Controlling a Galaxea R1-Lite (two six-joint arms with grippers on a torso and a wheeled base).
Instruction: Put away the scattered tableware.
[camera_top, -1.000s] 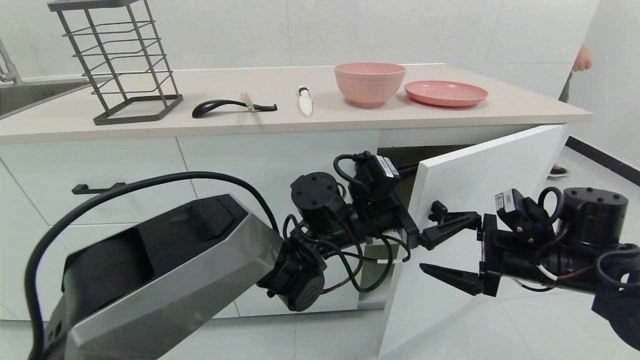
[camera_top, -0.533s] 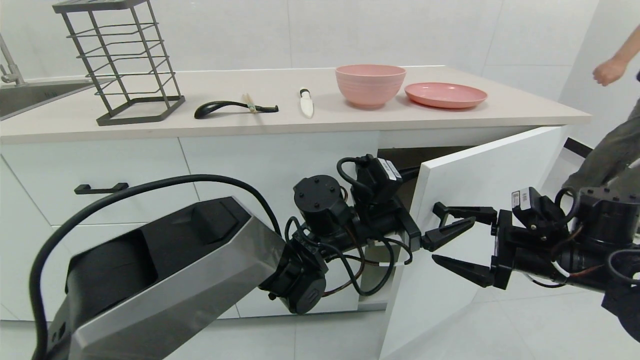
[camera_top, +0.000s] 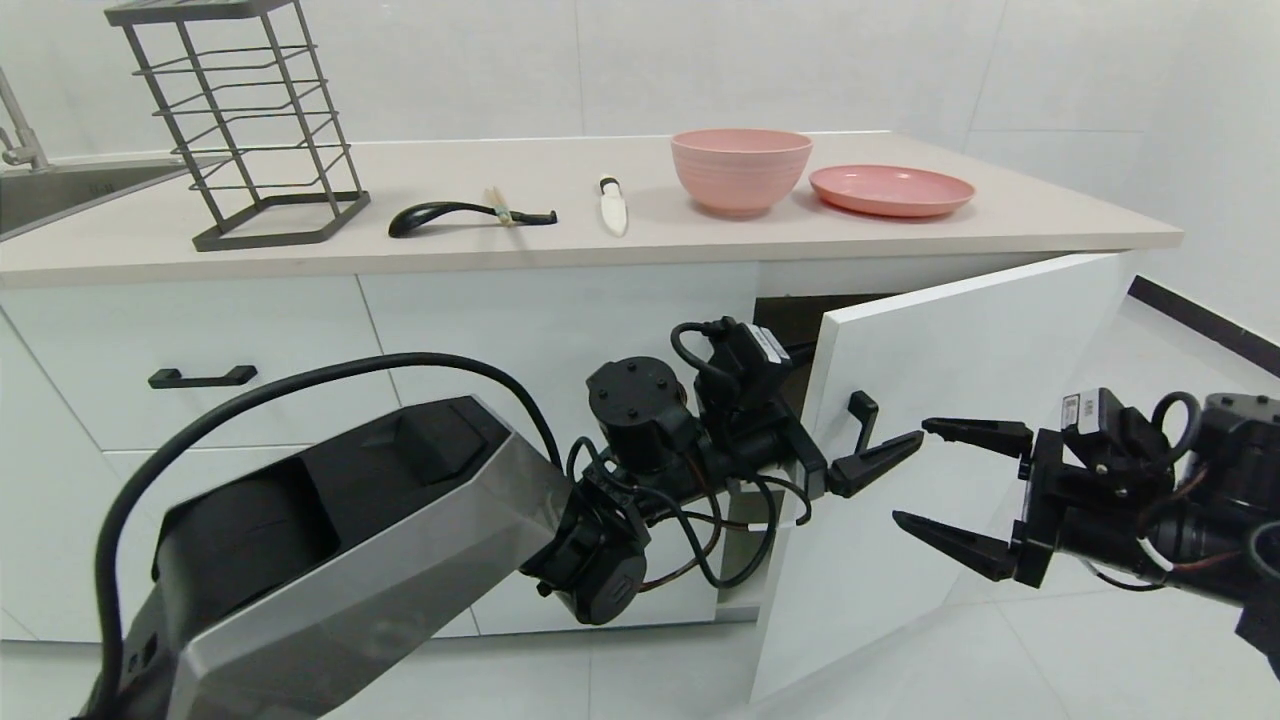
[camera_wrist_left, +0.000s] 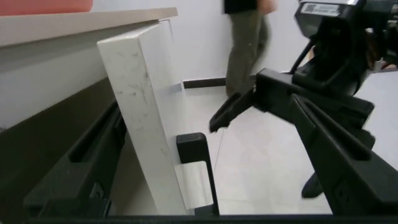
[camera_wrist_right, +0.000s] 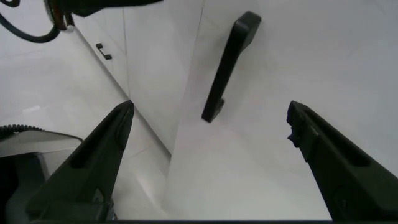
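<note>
Kitchen counter (camera_top: 300, 250) seen from my head camera, with tableware spread along its middle and right end. A pink bowl (camera_top: 740, 168) stands upright, mouth up, and a pink plate (camera_top: 891, 189) lies flat just beside it, nearer the counter's right end. Left of the bowl a white knife (camera_top: 611, 205) lies with its long axis running from the back wall toward the front edge, dark-tipped end to the back. Further left a black spoon (camera_top: 440, 214) lies lengthwise along the front edge, its scoop pointing toward the sink (camera_top: 60, 190) end. Pale chopsticks (camera_top: 497, 205) cross its handle, pointing roughly back to front. A dark wire dish rack (camera_top: 250, 130) stands near the sink.

Below the counter's right end, a white cabinet door (camera_top: 960, 380) stands partly open. Its black handle (camera_top: 860, 420) is upright near the free edge.

My left gripper (camera_top: 870, 455) is released, its fingers straddling that door edge, one inside and one outside. My right gripper (camera_top: 910, 472) is spread wide, grasping nothing, in front of the door face and pointing toward the handle.
</note>
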